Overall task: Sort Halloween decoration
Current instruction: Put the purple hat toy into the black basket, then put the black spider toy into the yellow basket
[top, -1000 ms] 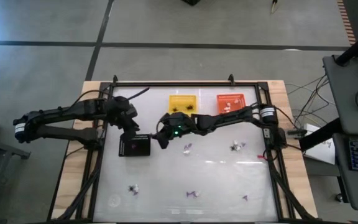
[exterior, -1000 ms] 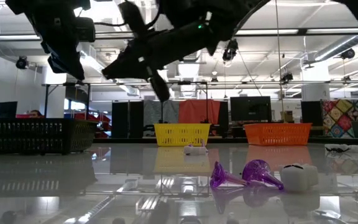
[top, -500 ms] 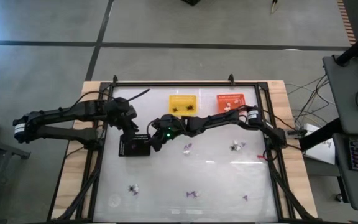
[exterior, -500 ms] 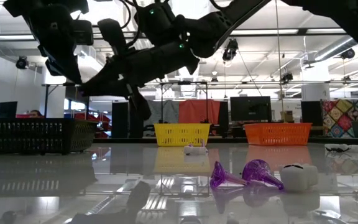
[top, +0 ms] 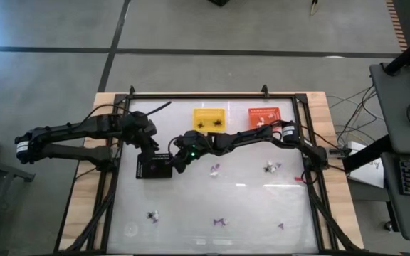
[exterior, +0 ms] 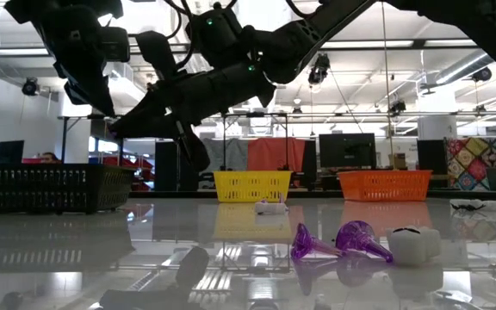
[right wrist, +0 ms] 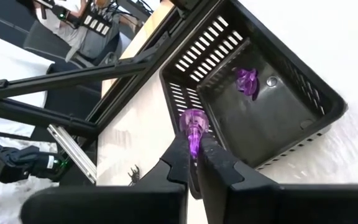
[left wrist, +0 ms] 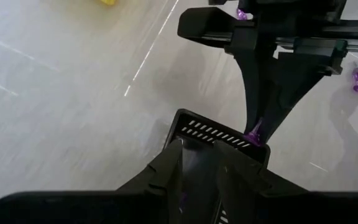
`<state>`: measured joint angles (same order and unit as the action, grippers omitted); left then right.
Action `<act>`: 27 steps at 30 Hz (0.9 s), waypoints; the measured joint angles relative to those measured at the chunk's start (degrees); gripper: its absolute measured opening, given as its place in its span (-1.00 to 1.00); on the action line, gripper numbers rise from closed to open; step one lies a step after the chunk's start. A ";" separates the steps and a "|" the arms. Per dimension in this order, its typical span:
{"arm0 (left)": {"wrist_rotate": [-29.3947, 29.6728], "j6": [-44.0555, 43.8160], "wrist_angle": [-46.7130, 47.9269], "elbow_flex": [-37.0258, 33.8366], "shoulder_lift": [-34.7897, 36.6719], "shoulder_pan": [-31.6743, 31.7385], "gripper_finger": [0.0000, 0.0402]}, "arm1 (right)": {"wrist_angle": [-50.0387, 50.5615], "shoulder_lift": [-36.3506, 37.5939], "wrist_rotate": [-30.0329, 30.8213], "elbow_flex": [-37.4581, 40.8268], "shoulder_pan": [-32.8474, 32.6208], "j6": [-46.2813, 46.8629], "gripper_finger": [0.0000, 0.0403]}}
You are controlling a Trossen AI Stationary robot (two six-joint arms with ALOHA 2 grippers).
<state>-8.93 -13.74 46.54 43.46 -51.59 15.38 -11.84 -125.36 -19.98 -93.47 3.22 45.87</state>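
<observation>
Above the table (top: 262, 199), the high view shows the right tool (top: 174, 162) reaching across to the right edge of the black tray (top: 153, 166), while the left tool (top: 148, 146) hangs over the tray's far side. Purple and white trinkets (top: 221, 221) lie scattered on the near half of the table; the yellow basket (top: 208, 117) and orange basket (top: 265, 116) sit at the far edge.

Low view: both arms hang above the black tray (exterior: 50, 188) at left; purple trinkets (exterior: 351, 241) lie near the camera.

Left wrist view: the left tool's fingers (left wrist: 173, 165) stand slightly apart, holding nothing I can make out, just over the tray.

Right wrist view: the right tool (right wrist: 194, 149) is clamped on a purple trinket (right wrist: 193, 127) over the tray's rim; another purple piece (right wrist: 247, 81) lies inside.
</observation>
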 joint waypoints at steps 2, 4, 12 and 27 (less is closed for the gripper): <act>0.00 0.00 0.00 0.00 0.00 0.00 -0.63 | -0.07 0.00 0.01 0.00 0.08 -0.01 -0.92; 0.00 0.00 -0.07 0.00 0.00 0.00 -0.63 | -0.50 0.00 0.01 0.00 0.20 0.00 -0.87; 0.00 0.00 -0.26 0.00 0.00 0.00 -0.63 | -0.79 0.00 0.01 0.02 0.20 0.04 -0.72; -0.49 -0.28 -0.28 0.00 0.00 0.00 -0.63 | 5.65 2.91 -4.71 0.09 1.86 0.76 -0.54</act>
<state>-9.41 -14.02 46.26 43.46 -51.59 15.38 -6.18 -122.45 -24.69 -93.38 5.09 46.63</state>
